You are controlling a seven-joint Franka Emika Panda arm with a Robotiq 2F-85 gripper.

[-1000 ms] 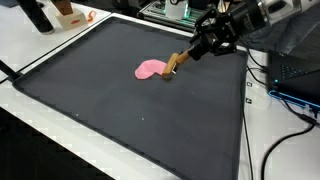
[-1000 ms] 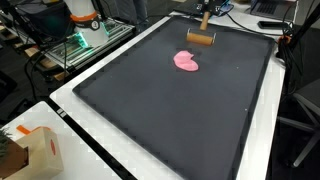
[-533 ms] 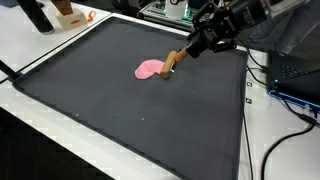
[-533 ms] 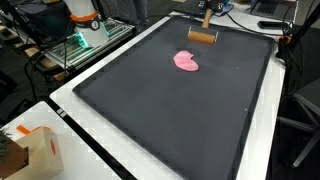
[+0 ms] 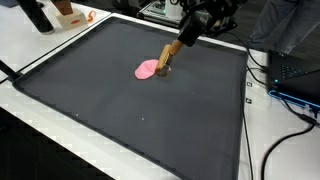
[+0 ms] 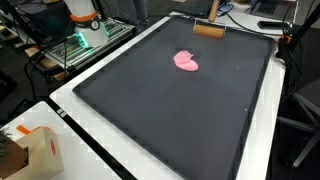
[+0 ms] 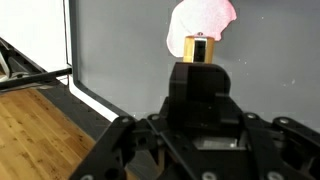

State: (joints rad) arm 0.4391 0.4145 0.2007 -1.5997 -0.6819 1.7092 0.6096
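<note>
A flat pink blob (image 5: 149, 69) lies on the dark mat (image 5: 120, 100), toward its far side; it also shows in the other exterior view (image 6: 186, 61) and at the top of the wrist view (image 7: 203, 20). My gripper (image 5: 193, 27) is shut on the handle of a wooden brush-like tool (image 5: 168, 56). The tool's wooden head (image 6: 208, 29) hangs above the mat, near the blob. In the wrist view the tool (image 7: 200, 48) sticks out past my gripper (image 7: 200, 72) and its end overlaps the blob.
A white table rim (image 6: 100, 150) surrounds the mat. A cardboard box (image 6: 30, 150) stands at one corner. A dark bottle (image 5: 35, 14) and an orange-white object (image 5: 70, 15) stand beyond the mat. Cables (image 5: 290, 100) lie beside it. Wooden floor (image 7: 40, 130) shows past the edge.
My gripper has risen and moved toward the mat's far edge with the wooden tool in it. The tool's head has drawn away from the pink blob, which has stayed put.
</note>
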